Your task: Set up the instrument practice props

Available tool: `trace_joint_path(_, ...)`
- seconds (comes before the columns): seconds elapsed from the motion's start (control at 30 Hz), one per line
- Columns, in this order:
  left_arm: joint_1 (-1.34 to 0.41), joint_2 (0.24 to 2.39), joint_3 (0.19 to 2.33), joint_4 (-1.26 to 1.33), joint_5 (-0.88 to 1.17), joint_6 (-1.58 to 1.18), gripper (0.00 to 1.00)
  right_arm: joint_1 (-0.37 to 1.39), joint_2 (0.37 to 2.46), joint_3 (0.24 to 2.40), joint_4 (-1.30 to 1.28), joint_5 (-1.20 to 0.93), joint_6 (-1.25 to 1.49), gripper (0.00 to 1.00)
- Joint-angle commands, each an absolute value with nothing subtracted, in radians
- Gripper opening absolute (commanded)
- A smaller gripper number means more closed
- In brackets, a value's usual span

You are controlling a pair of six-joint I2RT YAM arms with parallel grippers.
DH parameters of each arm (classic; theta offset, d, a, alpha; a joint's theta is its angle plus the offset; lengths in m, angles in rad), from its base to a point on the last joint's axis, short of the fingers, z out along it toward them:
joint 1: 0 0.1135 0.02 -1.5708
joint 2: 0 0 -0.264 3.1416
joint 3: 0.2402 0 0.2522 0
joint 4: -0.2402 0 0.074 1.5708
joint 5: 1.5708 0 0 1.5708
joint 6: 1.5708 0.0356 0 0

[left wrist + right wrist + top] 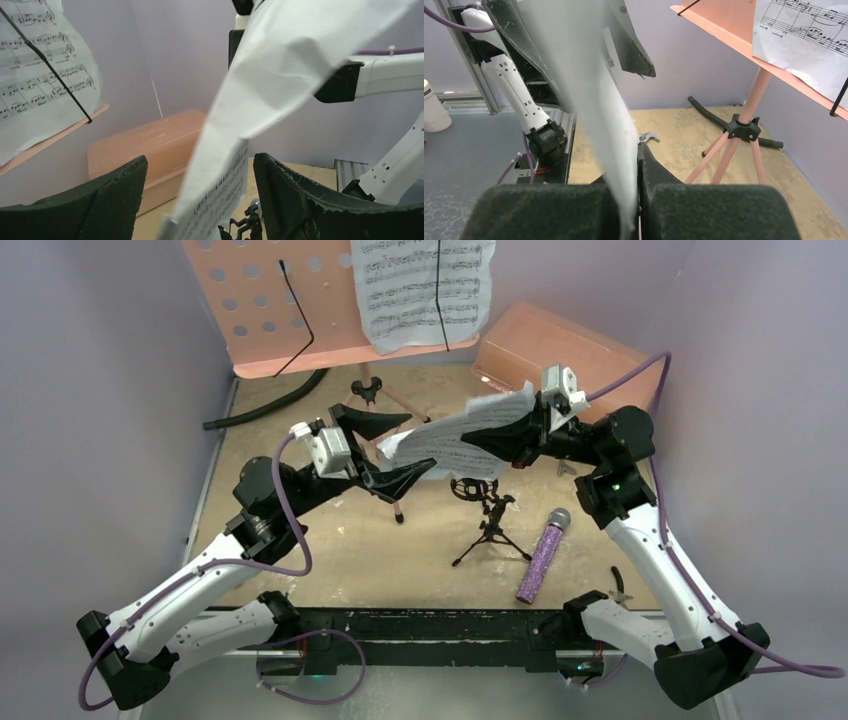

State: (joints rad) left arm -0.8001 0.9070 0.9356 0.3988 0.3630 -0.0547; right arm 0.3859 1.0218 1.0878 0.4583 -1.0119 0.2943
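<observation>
Right pincer (639, 197) clamped on creased white page (462, 428) | left pincer (200, 195) wide apart, page between

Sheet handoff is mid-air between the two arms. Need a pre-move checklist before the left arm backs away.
1. Right gripper jaws shut on the loose sheet-music page: ok.
2. Left gripper jaws open around that page: ok.
3. Page clear of the left fingers: cannot tell; it hangs between them.
4. Page flat: not ok, it is bent and creased.
5. Bare room on the pink music stand, left of the page already on it: ok.
6. Purple glitter microphone in the tripod mic stand: not ok, it lies on the table beside the stand.
</observation>
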Motion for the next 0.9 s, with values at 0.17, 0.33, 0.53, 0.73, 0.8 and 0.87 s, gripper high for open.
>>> trace_joint_path(0.17, -0.805, 0.805, 0.805, 0.366, 0.159, -0.059, 0.82, 0.389, 0.984, 1.145, 0.357, -0.902, 0.234, 0.00)
trace_joint_path(0.33, -0.804, 0.752, 0.711, 0.323, -0.067, -0.118, 0.86, 0.388, 0.974, 1.152, 0.316, -0.876, 0.212, 0.00)
trace_joint_path(0.53, -0.805, 0.698, 0.616, 0.176, -0.409, -0.210, 0.93, 0.388, 0.958, 1.144, 0.313, -0.848, 0.200, 0.00)
trace_joint_path(0.73, -0.804, 0.691, 0.603, 0.005, -0.738, -0.337, 0.99, 0.388, 0.953, 1.142, 0.331, -0.855, 0.177, 0.00)
trace_joint_path(0.8, -0.798, 0.702, 0.602, -0.057, -0.774, -0.362, 0.99, 0.388, 0.953, 1.138, 0.337, -0.864, 0.171, 0.00)
trace_joint_path(0.87, -0.783, 0.726, 0.610, -0.115, -0.797, -0.400, 0.99, 0.389, 0.953, 1.138, 0.341, -0.867, 0.165, 0.00)
